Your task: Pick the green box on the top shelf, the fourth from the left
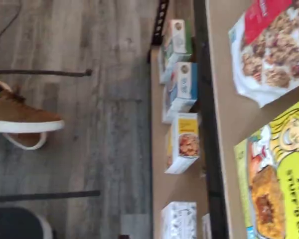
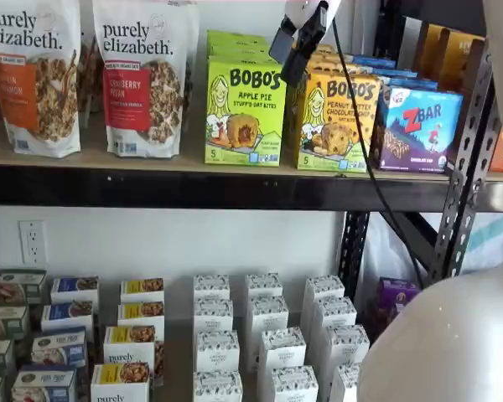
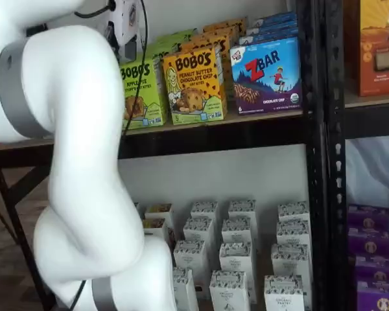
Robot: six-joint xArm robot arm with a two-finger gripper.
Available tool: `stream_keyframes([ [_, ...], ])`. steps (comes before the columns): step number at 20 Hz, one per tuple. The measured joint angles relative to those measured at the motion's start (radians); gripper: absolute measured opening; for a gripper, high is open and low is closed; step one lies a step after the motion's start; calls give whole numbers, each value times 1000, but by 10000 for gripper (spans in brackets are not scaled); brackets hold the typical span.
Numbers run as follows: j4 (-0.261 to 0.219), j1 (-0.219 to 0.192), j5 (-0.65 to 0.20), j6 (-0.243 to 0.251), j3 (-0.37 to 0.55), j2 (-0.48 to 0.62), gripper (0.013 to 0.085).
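The green box [image 2: 245, 109] stands upright at the front of a row on the top shelf [image 2: 193, 188], with a cartoon blonde woman and "Apple Pie" on its face. In a shelf view my arm covers the left part of the green box [image 3: 141, 91]. The wrist view shows the green box [image 1: 276, 174] close up on the tan board [image 1: 234, 109]. My gripper [image 2: 292, 52] hangs in front of the shelf, just above and right of the box's top corner. Its black fingers stand open and hold nothing. In a shelf view only the gripper's [image 3: 129, 45] white body shows well.
Two granola bags [image 2: 142, 75] stand left of the green box. A yellow-orange Bobo's box [image 2: 334, 121] and a blue ZBar box [image 2: 419, 130] stand to its right. Small white boxes [image 2: 264, 343] fill the lower shelf. A black upright [image 2: 465, 159] rises at right. A brown shoe [image 1: 20, 117] is on the floor.
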Motion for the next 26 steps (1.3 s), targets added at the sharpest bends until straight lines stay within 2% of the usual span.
stream_keyframes([
  [7, 20, -5, -151, -14, 75, -29, 850],
  [15, 30, -17, -204, -32, 75, -7, 850],
  [20, 35, -20, -211, -35, 56, 16, 850],
  [26, 24, -21, -129, -35, -29, 83, 850],
])
